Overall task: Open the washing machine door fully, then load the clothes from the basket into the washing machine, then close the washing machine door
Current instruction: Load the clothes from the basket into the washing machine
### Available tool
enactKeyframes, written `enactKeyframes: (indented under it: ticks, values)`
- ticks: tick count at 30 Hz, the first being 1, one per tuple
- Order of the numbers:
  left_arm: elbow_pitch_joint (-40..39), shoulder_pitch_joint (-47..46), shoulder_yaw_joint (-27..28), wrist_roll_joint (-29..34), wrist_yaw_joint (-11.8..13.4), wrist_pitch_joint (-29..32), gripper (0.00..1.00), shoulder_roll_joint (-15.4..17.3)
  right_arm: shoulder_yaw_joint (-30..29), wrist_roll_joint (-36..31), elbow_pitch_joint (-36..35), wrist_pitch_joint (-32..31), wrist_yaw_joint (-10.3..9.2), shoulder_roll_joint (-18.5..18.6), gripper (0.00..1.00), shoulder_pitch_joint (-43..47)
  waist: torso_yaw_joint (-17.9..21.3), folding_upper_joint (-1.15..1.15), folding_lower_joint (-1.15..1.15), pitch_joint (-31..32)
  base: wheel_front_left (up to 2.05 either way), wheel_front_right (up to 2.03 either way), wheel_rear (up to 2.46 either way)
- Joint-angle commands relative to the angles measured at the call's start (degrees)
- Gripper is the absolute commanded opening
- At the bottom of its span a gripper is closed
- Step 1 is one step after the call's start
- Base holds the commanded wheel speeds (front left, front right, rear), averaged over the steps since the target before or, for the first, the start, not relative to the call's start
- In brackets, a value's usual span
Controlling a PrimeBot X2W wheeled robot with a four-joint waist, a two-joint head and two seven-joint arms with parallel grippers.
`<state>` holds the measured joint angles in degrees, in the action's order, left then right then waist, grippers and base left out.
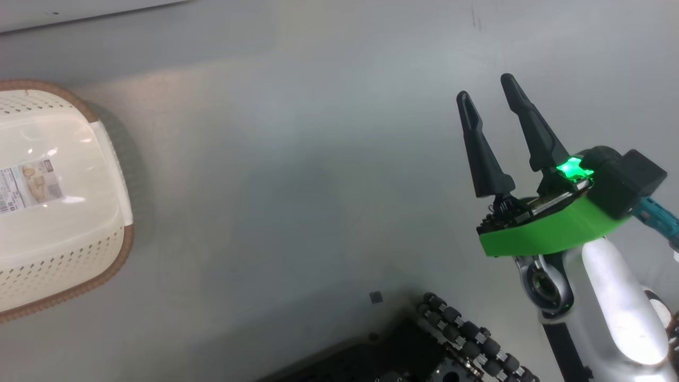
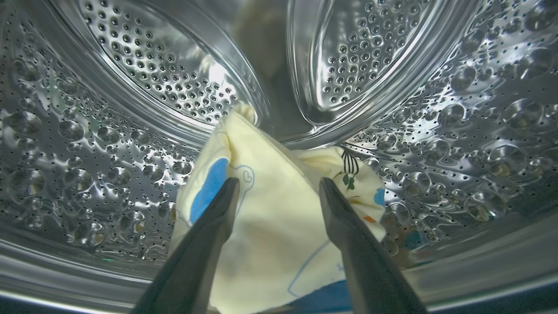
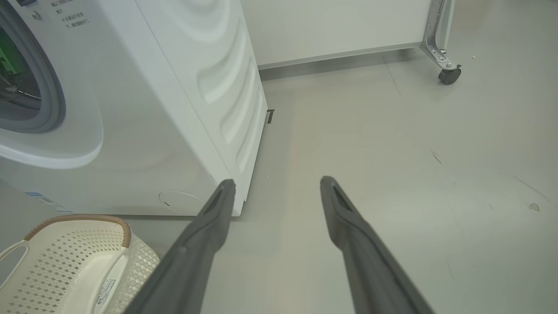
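Framing the clothes (image 2: 270, 226) between the spread fingers of the left gripper (image 2: 279, 189), down in the steel drum (image 2: 109, 152). Holding the right gripper (image 3: 277, 185) splayed above the floor (image 3: 392, 174), with the basket (image 3: 65, 253) standing near the front of the washing machine (image 3: 174, 109) beyond.

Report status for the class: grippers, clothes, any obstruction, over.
Left gripper open inside washing machine drum, clothes lying loose between its jaws. Right gripper open, empty, above floor. No obstruction seen.
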<state>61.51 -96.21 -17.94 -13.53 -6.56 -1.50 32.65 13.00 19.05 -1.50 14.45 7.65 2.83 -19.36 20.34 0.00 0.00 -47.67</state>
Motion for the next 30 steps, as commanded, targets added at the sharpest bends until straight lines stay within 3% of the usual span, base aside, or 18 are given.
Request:
enactKeyframes:
  ticks: [1,9,16,23,30]
  values:
    - [-0.9,-1.2,-0.5,0.2,-0.3,-0.9,1.00,1.7,0.1,-0.7,-1.4,0.5,-0.16,0.0,1.00,0.7,-0.4,0.00,0.00,0.7,0.00,0.00,0.00]
    - [1.7,3.3,-3.2,-1.4,-0.8,-4.4,1.00,-0.6,-2.4,-2.7,-1.5,0.5,-0.16,0.0,1.00,1.4,-2.6,0.00,0.00,5.1,0.00,0.00,0.00]
    - [1.9,11.7,-6.1,-6.0,-0.9,-7.3,1.00,-4.7,-5.4,-5.6,-1.1,0.5,-0.16,0.0,1.00,3.0,-6.4,0.00,0.00,12.1,0.00,0.00,0.00]
    - [-1.7,22.7,-9.4,-10.4,-0.9,-10.8,1.00,-7.3,-7.9,-8.2,-0.5,0.5,-0.16,0.0,1.00,5.9,-10.5,0.00,0.00,21.0,0.00,0.00,0.00]
    - [-9.5,36.6,-9.0,-15.3,-0.7,-12.7,1.00,-10.4,-9.6,-9.2,-0.3,0.5,-0.16,1.8,1.00,10.5,-15.3,0.00,0.00,30.6,0.00,0.00,0.00]
